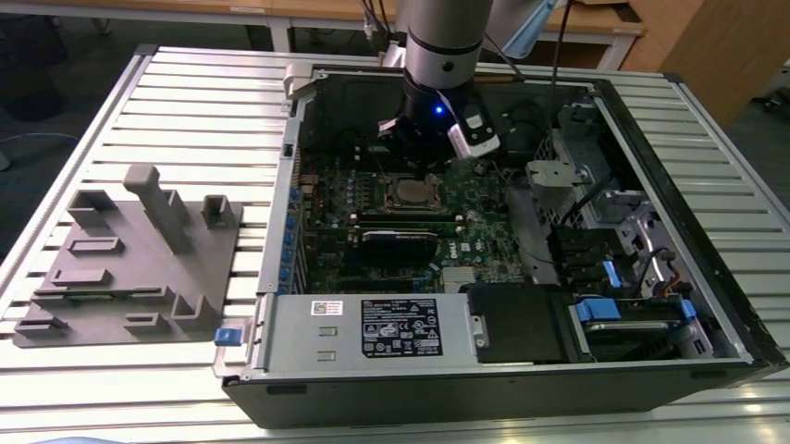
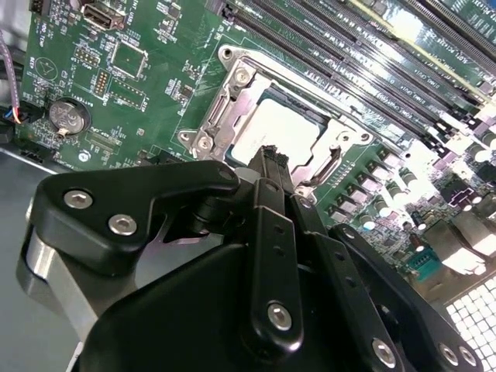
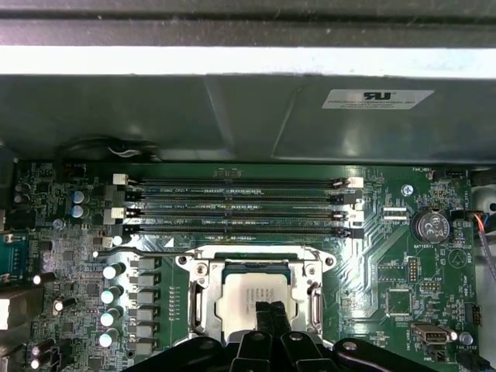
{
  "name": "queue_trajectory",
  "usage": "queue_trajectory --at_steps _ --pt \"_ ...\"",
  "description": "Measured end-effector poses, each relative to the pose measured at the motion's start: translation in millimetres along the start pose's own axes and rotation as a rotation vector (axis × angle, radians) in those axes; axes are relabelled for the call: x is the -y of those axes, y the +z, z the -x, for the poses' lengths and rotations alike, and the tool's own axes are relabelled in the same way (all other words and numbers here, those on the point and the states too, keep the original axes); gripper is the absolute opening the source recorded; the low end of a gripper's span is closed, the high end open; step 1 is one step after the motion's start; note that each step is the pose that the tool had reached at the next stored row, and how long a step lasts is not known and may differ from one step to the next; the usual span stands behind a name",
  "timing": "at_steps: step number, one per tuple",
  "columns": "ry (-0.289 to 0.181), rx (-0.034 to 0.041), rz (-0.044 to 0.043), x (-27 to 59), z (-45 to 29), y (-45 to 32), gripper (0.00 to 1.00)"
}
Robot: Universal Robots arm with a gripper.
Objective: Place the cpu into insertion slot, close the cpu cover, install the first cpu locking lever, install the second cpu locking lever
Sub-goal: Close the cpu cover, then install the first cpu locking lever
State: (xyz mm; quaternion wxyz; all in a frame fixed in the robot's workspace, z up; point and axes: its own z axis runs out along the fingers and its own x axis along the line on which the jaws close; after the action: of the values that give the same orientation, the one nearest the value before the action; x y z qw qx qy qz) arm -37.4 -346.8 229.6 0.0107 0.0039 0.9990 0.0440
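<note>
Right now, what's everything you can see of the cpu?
The cpu is a small flat square chip with a pale silver-grey metal top that looks reflective in both wrist views. It lies level in the insertion slot, and the silver cpu cover frames its edges. The gripper, fingers together, hangs over one edge. I cannot tell whether it touches.

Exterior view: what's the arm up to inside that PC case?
The arm's gripper, shut and holding nothing, hangs right over the insertion slot on the green motherboard. The cpu already sits in the slot, with the cpu cover lying flat around it.
</note>
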Motion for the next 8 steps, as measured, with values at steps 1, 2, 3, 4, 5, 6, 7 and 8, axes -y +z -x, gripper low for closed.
queue_trajectory --at_steps 1,2,3,4,5,6,7,8 --pt "0.000 0.0001 0.0002 0.2 -0.3 0.0 0.11" --pt "0.000 0.0001 0.0002 0.3 -0.4 0.0 0.11" --pt "0.000 0.0001 0.0002 0.3 -0.4 0.0 0.11" --pt "0.000 0.0001 0.0001 0.3 -0.4 0.0 0.11" --pt "0.000 0.0001 0.0001 0.3 -0.5 0.0 0.11" --pt "0.000 0.0001 0.0001 0.9 -0.5 0.0 0.11" --pt "0.000 0.0001 0.0001 1.4 -0.5 -0.1 0.11" --pt "0.000 0.0001 0.0001 1.4 -0.5 -0.1 0.11"
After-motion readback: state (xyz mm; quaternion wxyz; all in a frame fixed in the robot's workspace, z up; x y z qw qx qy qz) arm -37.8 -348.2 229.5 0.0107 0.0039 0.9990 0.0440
